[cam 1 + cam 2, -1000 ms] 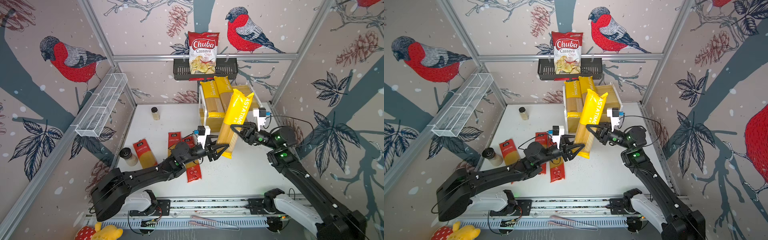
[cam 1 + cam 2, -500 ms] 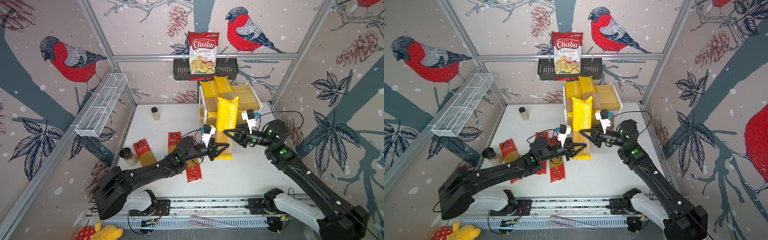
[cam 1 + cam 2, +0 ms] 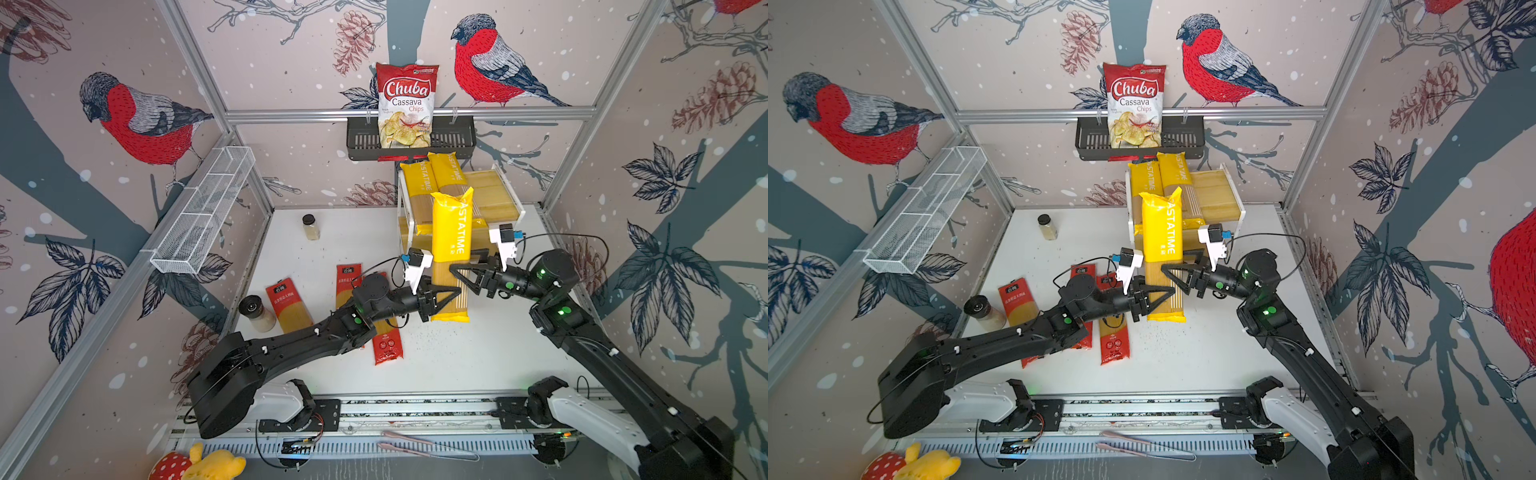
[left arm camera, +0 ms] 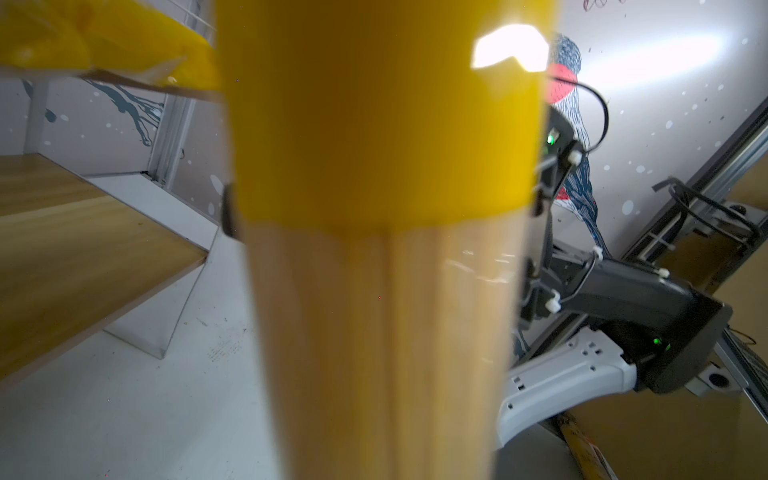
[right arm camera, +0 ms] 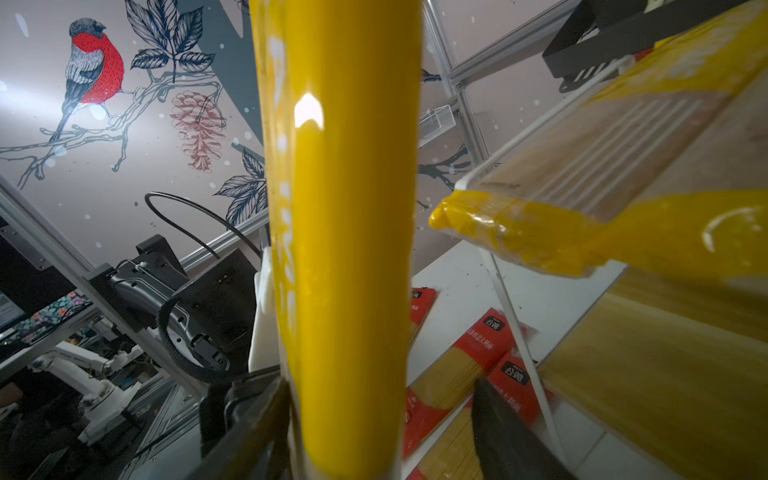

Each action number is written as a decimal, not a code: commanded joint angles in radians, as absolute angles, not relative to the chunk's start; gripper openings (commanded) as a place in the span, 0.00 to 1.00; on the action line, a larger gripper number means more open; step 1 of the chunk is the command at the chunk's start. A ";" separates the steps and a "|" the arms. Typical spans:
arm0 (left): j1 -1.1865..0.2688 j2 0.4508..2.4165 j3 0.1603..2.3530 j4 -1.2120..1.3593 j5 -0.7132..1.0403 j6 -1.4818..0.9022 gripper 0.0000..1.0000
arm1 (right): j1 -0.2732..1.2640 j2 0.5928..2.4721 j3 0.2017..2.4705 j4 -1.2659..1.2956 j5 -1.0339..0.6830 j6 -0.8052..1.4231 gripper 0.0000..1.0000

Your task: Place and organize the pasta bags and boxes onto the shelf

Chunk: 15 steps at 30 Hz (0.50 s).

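Spaghetti packs in red wrap with clear middles [image 3: 291, 309] lie flat on the white table [image 3: 478, 357] nearest the arm bases, to the left and partly under the left arm; none is touched. Just beyond them the left gripper [image 3: 446, 296] reaches in from the left and is clamped tight on the clear lower part of a long yellow PASTATIME spaghetti pack [image 3: 451, 232]; that pack stands upright, long axis vertical, its bottom end well above the table. The right gripper [image 3: 459, 272] comes from the right, a little higher on the same pack; its jaws stand apart on either side, and the right wrist view shows a gap between one finger [image 5: 503, 436] and the wrapper, so it holds nothing. The left arm alone carries the pack, and I judge the placing to be its move. The two-tier shelf of light wooden boards in a white frame [image 3: 498, 199] lies straight behind the pack, away from the arms; the pack would likely have to tip from upright to flat to suit it. Two more yellow packs [image 3: 419, 187] lie side by side on the left of its top, ends overhanging the front; the right part is bare, and the lower board [image 4: 62, 249] shows bare wood. Farthest, the black slotted wall basket [image 3: 453, 139] with the Chuba chips bag [image 3: 405, 104] hangs over the shelf's back, which may limit headroom there.
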State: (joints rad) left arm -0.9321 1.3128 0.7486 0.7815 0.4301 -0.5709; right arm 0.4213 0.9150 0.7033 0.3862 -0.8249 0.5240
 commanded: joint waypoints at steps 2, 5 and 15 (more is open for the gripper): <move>-0.924 1.302 0.770 1.016 0.347 -0.603 0.04 | 0.375 0.873 0.622 0.551 -0.771 0.689 0.73; -0.917 1.307 0.777 1.043 0.277 -0.621 0.04 | 0.359 0.833 0.551 0.647 -0.741 0.797 0.74; -0.916 1.362 0.809 1.169 0.113 -0.694 0.05 | 0.437 0.787 0.347 1.005 -0.602 1.118 0.75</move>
State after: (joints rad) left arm -0.9184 1.3567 0.7830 0.9539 0.1780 -0.6785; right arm 0.4099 0.7952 0.3607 0.8360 -0.6537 1.0260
